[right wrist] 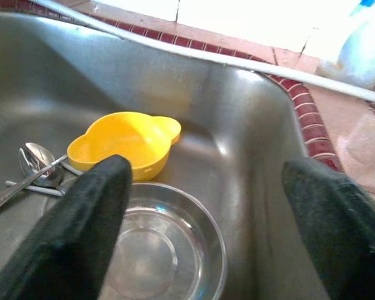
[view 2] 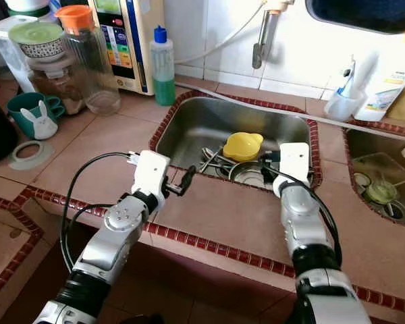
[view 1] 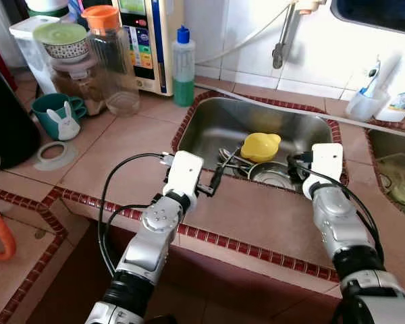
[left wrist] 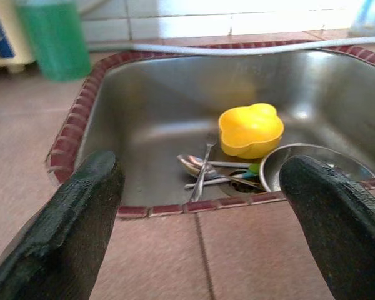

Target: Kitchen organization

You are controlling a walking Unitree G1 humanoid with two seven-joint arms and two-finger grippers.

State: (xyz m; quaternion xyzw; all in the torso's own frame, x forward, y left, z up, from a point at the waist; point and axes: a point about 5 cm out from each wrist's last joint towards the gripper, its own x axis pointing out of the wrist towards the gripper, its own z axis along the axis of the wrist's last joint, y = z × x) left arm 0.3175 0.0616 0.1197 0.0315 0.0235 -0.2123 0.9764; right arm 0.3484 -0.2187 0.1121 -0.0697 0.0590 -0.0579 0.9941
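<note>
A steel sink [view 1: 212, 125] is set into the tiled counter. In it lie a yellow bowl [view 1: 260, 146], a steel bowl [view 1: 271, 177] just in front of it, and some spoons and a fork [view 1: 226, 160] to their left. My left gripper [view 1: 212, 183] hovers open over the counter tile at the sink's front left rim; its wrist view looks at the cutlery [left wrist: 203, 169] and the yellow bowl [left wrist: 250, 130]. My right gripper [view 1: 300, 165] hangs open over the sink's front right, above the steel bowl [right wrist: 156, 244], with the yellow bowl [right wrist: 125, 145] just beyond.
A green soap bottle [view 1: 183, 67] stands behind the sink's left corner, under-tap faucet [view 1: 280, 40] at the back wall. Left of it are a microwave oven [view 1: 148, 40], a glass jug [view 1: 111, 61] and a teal mug [view 1: 57, 115]. A second sink [view 1: 391, 179] lies right.
</note>
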